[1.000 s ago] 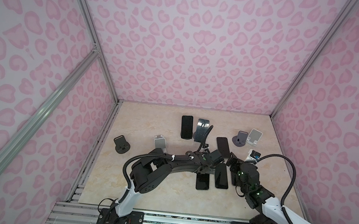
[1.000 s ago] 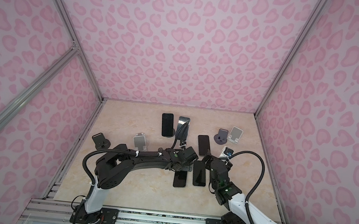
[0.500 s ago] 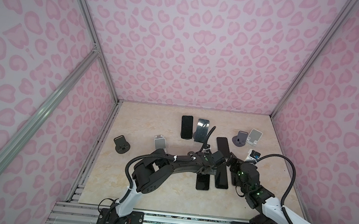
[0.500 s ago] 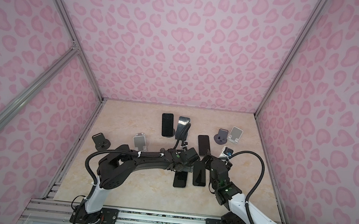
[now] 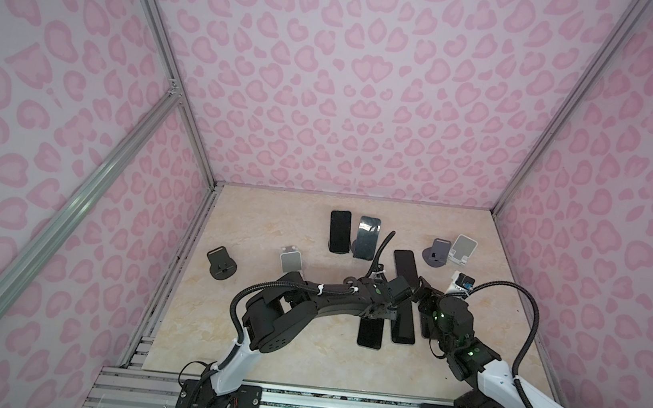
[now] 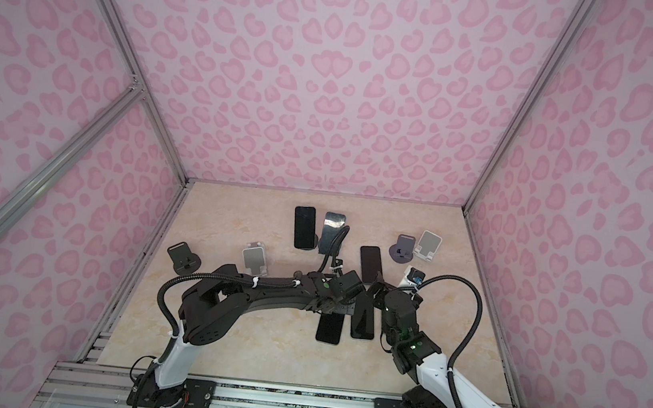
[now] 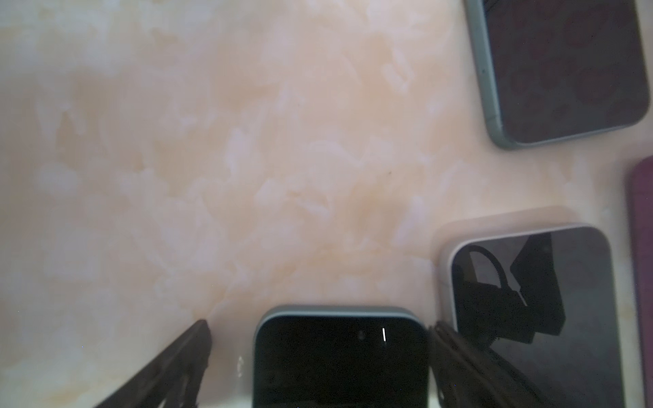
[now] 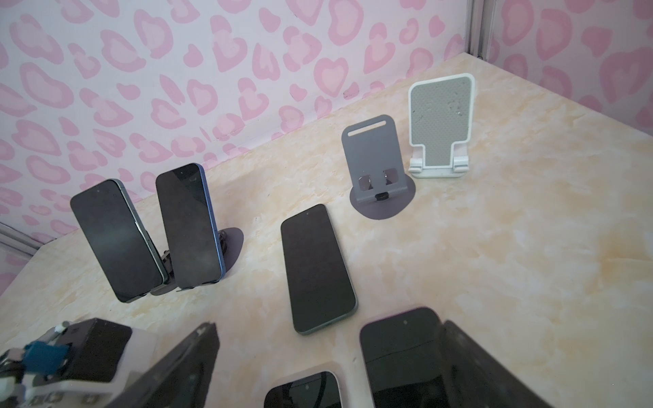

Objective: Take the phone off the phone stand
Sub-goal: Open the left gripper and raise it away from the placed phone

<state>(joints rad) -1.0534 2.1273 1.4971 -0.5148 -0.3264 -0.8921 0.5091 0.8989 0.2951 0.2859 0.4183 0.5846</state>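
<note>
Two dark phones lean on stands at the back of the table: a black phone [image 5: 339, 231] [image 8: 116, 240] and a blue-edged phone [image 5: 367, 238] [image 8: 189, 226] on a round-based phone stand [image 8: 231, 247]. My left gripper [image 5: 377, 315] [image 7: 320, 324] is open and low over the table. A black phone [image 7: 341, 360] [image 5: 370, 331] lies flat between its fingers, with a gap on its left side only. My right gripper [image 5: 421, 291] [image 8: 328, 325] is open just to the right and holds nothing. A purple-edged phone [image 8: 403, 356] lies flat beside one of its fingers.
More phones lie flat nearby: a teal-edged phone [image 8: 318, 268] [image 7: 565, 70] and a white-edged phone [image 7: 530, 300] [image 5: 403, 324]. Empty stands: grey [image 8: 374, 169], white [image 8: 441, 123], silver [image 5: 291, 260], black [image 5: 220, 262]. Pink walls close in three sides.
My left gripper's jaws have spread wide apart, and the black phone lies loose between them on the table. The right arm has not moved.
</note>
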